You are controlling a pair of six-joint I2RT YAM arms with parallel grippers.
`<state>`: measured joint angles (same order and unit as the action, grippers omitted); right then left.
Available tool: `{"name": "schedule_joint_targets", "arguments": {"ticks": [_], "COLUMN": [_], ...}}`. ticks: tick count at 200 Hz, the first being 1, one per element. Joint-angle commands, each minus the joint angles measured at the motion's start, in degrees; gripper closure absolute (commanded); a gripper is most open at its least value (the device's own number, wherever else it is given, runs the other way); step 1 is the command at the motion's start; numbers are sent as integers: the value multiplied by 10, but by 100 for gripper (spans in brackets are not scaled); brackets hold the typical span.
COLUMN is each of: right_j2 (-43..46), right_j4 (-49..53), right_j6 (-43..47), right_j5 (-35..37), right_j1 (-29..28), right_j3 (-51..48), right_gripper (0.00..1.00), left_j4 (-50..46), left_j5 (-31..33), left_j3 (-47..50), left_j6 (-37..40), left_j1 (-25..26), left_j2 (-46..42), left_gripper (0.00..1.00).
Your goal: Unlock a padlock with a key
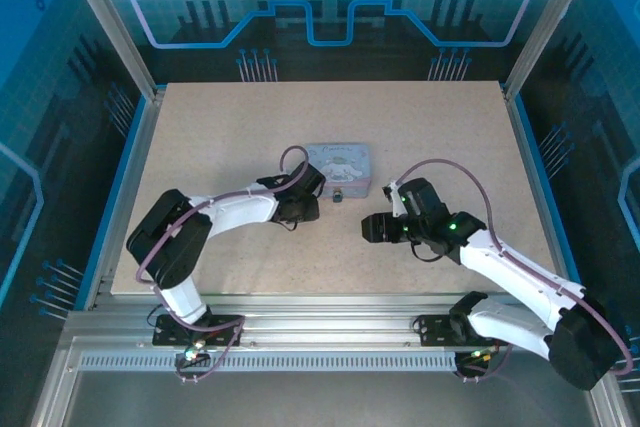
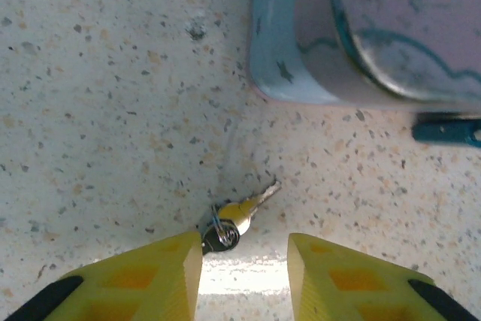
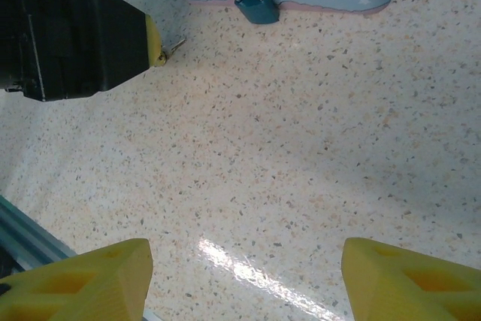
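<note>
From above, the left tool (image 1: pixel 312 209) sits at the centre of the bench (image 1: pixel 240 127), just below the lower left corner of the pale blue tin (image 1: pixel 340 163). The padlock (image 1: pixel 339 195) is a small dark spot against the tin's lower edge. The right tool (image 1: pixel 368 229) is lower and to the right, apart from both.

In the left wrist view, the key (image 2: pixel 242 212) lies flat on the bench at lower centre. Its ringed head is beside the left yellow fingertip (image 2: pixel 176 261), and its blade points up and right toward the tin. The fingers stand apart, clamping nothing.

In the right wrist view, the padlock rests at top centre against the tin's wall. The right tool's fingers are spread wide at the bottom corners, with bare bench between them.
</note>
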<state>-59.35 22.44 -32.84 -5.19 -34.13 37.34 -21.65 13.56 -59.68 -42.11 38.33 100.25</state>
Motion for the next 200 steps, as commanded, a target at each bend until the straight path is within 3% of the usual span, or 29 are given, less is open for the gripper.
{"name": "schedule_joint_targets", "arguments": {"ticks": [1,87,135,200], "right_j2": [6,8,11,16], "right_j4": [-7,-2,5,-3], "right_j6": [-6,-6,-6,-10], "right_j5": [9,24,32,25], "right_j1": [-9,-8,-7,-1], "right_j3": [-6,-10,-5,-9], "right_gripper": [31,31,30,30], "left_j4": [-25,-24,-27,-22], "left_j5": [30,23,27,4], "left_j3": [-24,-22,-18,30], "left_j6": [-3,-5,2,17], "left_j1": [2,3,3,4], "left_j2": [20,53,64,-44], "left_gripper": [67,78,100,100]}}
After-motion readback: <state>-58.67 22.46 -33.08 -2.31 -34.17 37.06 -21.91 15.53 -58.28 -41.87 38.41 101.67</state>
